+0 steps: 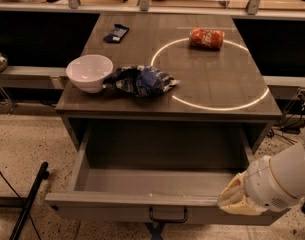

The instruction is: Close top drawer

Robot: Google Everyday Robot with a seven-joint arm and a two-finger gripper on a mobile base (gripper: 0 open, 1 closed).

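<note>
The top drawer (132, 205) of the grey wood-look cabinet stands pulled far out, its deep box empty. A small dark bail handle (168, 216) hangs at the centre of its front. My gripper (236, 198) comes in from the lower right on a white arm and rests at the right end of the drawer's front edge, touching or just over the rim.
On the cabinet top (217, 84) lie a white bowl (89, 72), a crumpled blue chip bag (141, 80), a red can (206, 38) on its side and a small dark packet (115, 33). A black pole (29, 199) leans at the lower left on the speckled floor.
</note>
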